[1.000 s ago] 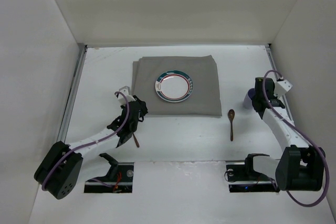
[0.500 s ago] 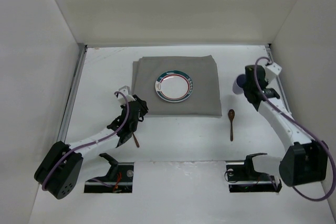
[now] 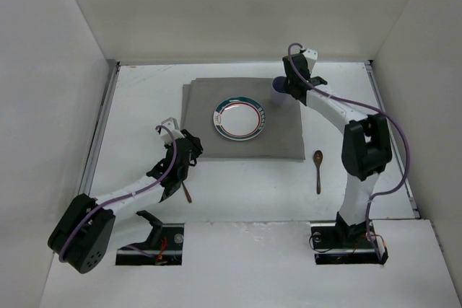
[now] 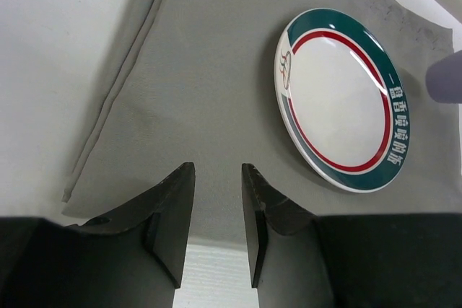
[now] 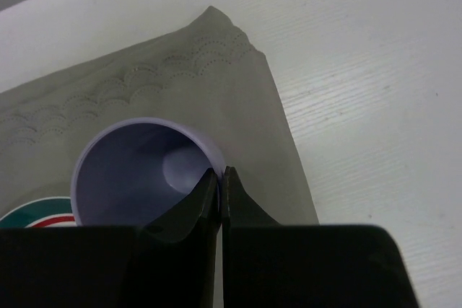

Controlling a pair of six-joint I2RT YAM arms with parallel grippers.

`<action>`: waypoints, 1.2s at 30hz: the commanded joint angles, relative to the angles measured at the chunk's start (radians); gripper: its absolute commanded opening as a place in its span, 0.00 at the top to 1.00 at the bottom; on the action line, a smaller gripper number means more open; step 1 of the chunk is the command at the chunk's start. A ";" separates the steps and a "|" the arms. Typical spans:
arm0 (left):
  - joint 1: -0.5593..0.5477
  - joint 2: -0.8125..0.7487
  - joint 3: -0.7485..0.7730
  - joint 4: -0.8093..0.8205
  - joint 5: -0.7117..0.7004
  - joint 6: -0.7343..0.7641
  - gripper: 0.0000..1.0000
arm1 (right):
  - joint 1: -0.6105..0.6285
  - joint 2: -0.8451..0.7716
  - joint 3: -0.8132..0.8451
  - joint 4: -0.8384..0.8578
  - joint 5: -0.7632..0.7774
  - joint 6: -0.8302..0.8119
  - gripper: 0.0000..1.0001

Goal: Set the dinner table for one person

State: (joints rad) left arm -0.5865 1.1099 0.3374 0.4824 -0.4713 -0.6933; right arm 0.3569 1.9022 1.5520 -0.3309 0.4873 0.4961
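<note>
The left end effector (image 4: 218, 172) fills the bottom edge, its 2 dark fingers (image 4: 173, 214) parted with nothing between them. Beyond them a grey cloth (image 4: 202, 70) lies on the white desk (image 4: 50, 48). A plate (image 4: 336, 99) with green and red rings rests on the cloth, and a lavender cup (image 4: 447, 81) shows at the right edge.

One plate (image 3: 239, 118), one cup (image 5: 130, 178), one cloth (image 3: 209, 106), one spoon (image 3: 317, 169) (another utensil (image 3: 186, 193) half-hidden).

Bright, even, soft-shadowed, sharp.
</note>
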 commanded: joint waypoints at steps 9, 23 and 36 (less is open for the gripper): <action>0.014 0.025 0.009 0.050 -0.006 -0.005 0.69 | -0.023 0.127 0.204 -0.022 -0.039 -0.053 0.94; 0.012 0.024 0.009 0.050 -0.009 0.000 0.69 | -0.049 0.210 0.235 -0.030 -0.067 -0.045 0.79; 0.021 0.015 0.006 0.050 -0.013 0.008 0.69 | -0.046 -0.115 0.035 0.059 -0.119 -0.051 0.45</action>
State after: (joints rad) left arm -0.5739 1.1362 0.3374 0.4835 -0.4717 -0.6926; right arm 0.3088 1.9671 1.6451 -0.3489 0.3729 0.4484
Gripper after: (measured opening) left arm 0.313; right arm 0.537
